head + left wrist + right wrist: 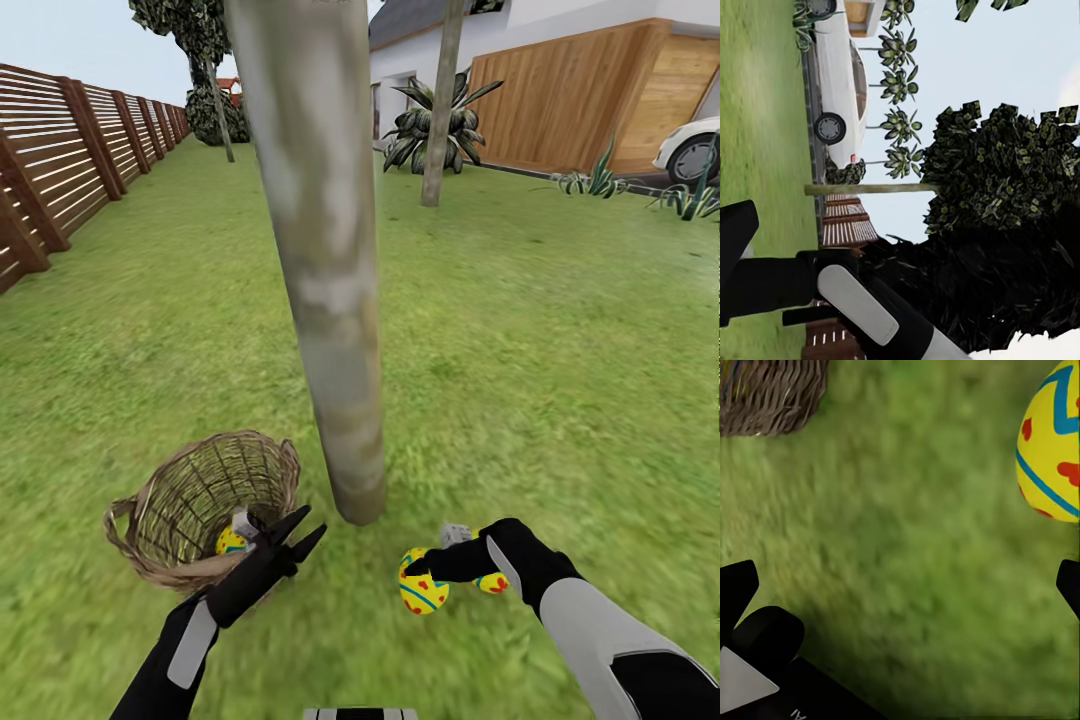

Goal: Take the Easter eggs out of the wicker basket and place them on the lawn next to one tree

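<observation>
Wicker's nearly emptied: we've got two yellow zigzag-banded Easter eggs (424, 594) on the bright green lawn (560, 330) just beside the thick pale grey tree trunk (330, 300), one half hidden behind our right gripper (440, 562), fingers spread wide and empty. Third egg (231, 541) sits in the woven brown basket (170, 510) near the trunk. Left gripper (306, 528), fingers spread wide, needs to reach in for it.

Two Easter eggs (424, 590) lie on lawn (520, 380) beside tree (320, 260); one in wicker basket (200, 500).
</observation>
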Available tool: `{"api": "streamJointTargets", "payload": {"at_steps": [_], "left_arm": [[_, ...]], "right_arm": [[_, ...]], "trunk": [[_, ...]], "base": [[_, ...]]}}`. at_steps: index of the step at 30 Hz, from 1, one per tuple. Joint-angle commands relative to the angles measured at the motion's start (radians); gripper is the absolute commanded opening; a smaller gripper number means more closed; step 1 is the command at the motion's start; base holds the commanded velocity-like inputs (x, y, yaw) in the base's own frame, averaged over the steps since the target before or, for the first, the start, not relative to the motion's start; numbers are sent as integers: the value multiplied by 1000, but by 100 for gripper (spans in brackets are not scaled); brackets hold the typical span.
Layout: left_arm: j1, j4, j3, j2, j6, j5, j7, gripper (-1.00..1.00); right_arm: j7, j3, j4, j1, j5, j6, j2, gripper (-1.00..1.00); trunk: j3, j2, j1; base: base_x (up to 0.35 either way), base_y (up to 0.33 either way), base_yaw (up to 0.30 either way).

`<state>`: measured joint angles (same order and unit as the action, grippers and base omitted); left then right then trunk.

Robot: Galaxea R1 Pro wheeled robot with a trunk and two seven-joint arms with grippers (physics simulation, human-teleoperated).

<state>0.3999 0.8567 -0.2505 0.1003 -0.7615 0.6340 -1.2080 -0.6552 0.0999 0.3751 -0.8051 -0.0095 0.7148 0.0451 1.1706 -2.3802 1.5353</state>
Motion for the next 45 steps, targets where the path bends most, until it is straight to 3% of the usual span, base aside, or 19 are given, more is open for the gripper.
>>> {"api": "streamJointTargets", "payload": {"at_steps": [1,15,19,20,23,24,27,30,32,36,37,39,41,43,45], "left_arm": [[1,-6,-3,1,-9,0,-2,100],[1,-19,-11,1,2,-1,-2,100],[1,-15,-10,1,4,-3,3,100],[3,-16,-9,2,10,-2,81,100],[6,16,-4,-2,7,-2,227,100],[6,21,-3,-5,4,-3,233,100],[7,29,5,-35,-26,-4,234,100],[7,38,34,-56,-102,-6,236,100],[7,41,68,-73,-138,-7,237,100],[7,53,175,-129,-155,-8,235,100],[6,71,195,-158,-156,-8,236,100],[5,101,211,-195,-157,-9,237,100],[5,110,214,-214,-158,-9,237,100],[5,119,216,-259,-175,-7,235,100],[5,123,213,-285,-205,-5,234,100]], "right_arm": [[-3,6,1,0,-1,3,1,100],[-1,6,-2,0,-1,2,-1,100],[-1,7,-5,0,-1,0,-3,100],[3,9,-10,0,-1,-5,-7,100],[0,9,-11,0,0,-4,-3,100],[-1,8,-10,0,1,-3,-2,100],[-1,6,-5,0,2,-1,1,100],[2,7,-3,0,3,-5,0,100],[6,9,-6,0,4,-8,-3,100],[5,12,-8,0,6,-9,-6,100],[5,12,-8,0,6,-9,-6,100],[5,12,-8,0,6,-9,-4,100],[5,12,-7,0,6,-9,-3,100],[5,12,-6,0,6,-9,-3,100],[5,12,-7,0,6,-8,-3,100]], "trunk": [[1,0,-1],[1,0,-1],[-12,28,-16],[-15,35,-20],[-24,56,-31],[-27,63,-35],[-37,84,-47],[-46,105,-58],[-53,119,-66],[-65,147,-81],[-68,154,-85],[-74,168,-93],[-81,182,-100],[-87,196,-108],[-93,210,-116]], "base": [[-305,0,0],[-130,7,0],[0,0,0],[0,0,0],[0,0,0],[0,0,0],[0,0,0],[0,0,0],[0,0,0],[0,0,0],[0,0,0],[0,0,0],[0,0,0],[0,0,0],[0,0,0]]}}
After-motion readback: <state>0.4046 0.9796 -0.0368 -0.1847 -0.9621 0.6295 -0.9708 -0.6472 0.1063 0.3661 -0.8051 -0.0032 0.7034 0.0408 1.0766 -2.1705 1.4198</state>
